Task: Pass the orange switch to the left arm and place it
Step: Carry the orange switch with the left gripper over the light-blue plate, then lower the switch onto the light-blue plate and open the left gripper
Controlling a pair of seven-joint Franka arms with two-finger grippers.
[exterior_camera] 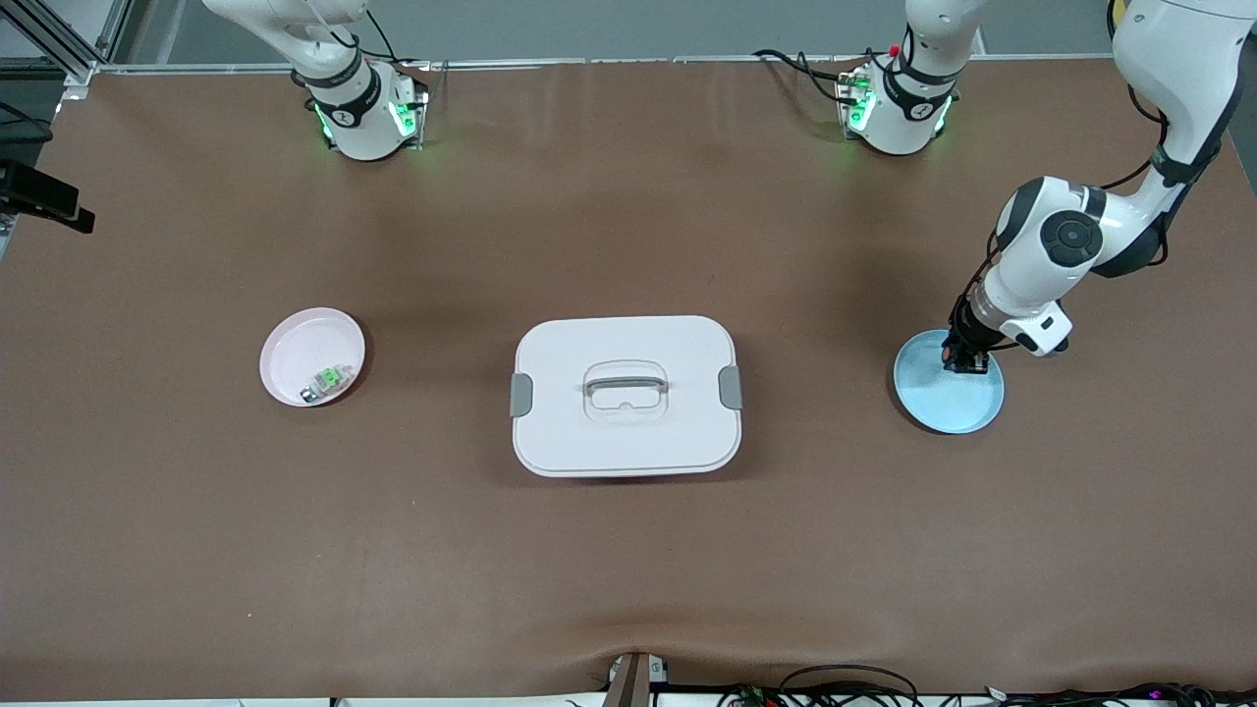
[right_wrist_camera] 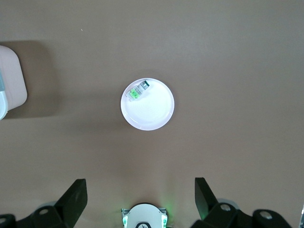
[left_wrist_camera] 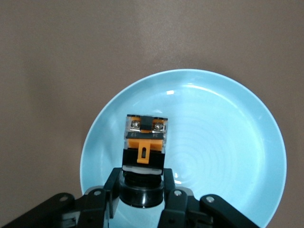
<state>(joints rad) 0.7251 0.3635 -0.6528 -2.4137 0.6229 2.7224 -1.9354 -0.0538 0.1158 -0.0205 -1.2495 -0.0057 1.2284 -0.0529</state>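
Orange switch [left_wrist_camera: 145,142]: sits in the blue dish [exterior_camera: 967,407] at the left arm's end of the table, clamped at its dark round end by the left gripper [left_wrist_camera: 141,194].
Left gripper: fingers closed on the switch's round base, low over the dish; whether the switch is lifted clear of the dish surface I cannot tell.
Right gripper [right_wrist_camera: 140,197]: jaws wide apart, holding nothing, waiting high over the table at the right arm's end, looking down on the pink dish [right_wrist_camera: 159,111].
Box [exterior_camera: 626,395]: white, lidded, in the middle of the table between the two dishes, directly across the straight path from one dish to the other.
Risk, grip: the hold is only on the rounded end, so the blocky orange body could pivot or slip out under a quick lift.
Risk, box: a low carry toward the right arm would probably strike the lid or its handle; the path needs height or a detour.
Risk, handover: the switch is tiny and the left fingers cover its base, leaving little free surface for the right gripper; a misaligned close could knock it loose onto the table.
Risk, pink dish: it already holds a green-topped switch [exterior_camera: 332,379], which a careless placement could bump.
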